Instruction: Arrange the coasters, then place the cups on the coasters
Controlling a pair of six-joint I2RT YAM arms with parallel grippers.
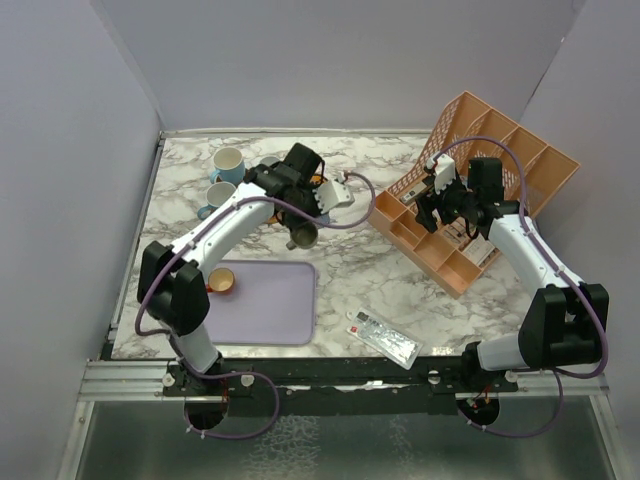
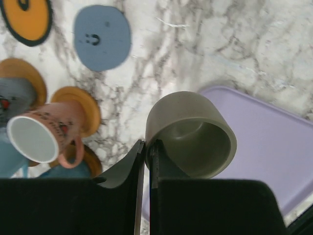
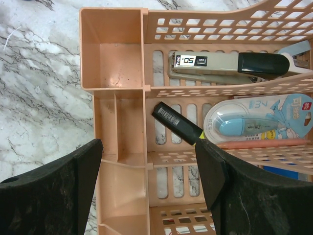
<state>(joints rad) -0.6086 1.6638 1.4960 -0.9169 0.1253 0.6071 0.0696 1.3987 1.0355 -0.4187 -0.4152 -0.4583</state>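
Observation:
My left gripper is shut on the wall of an olive-green cup, one finger inside the rim and one outside. In the top view this cup hangs under the left gripper, just beyond the tray's far edge. On the marble lie a grey-blue coaster, an orange coaster with a black rim and tan-orange coasters. A pale cup with a salmon handle stands on one of them. A light blue cup and a grey-white cup stand at the far left. My right gripper is open above the organiser.
A lavender tray lies front left with an orange cup on its left end. The orange slotted organiser at the right holds a stapler, a black marker and correction tape. A flat packet lies near the front edge.

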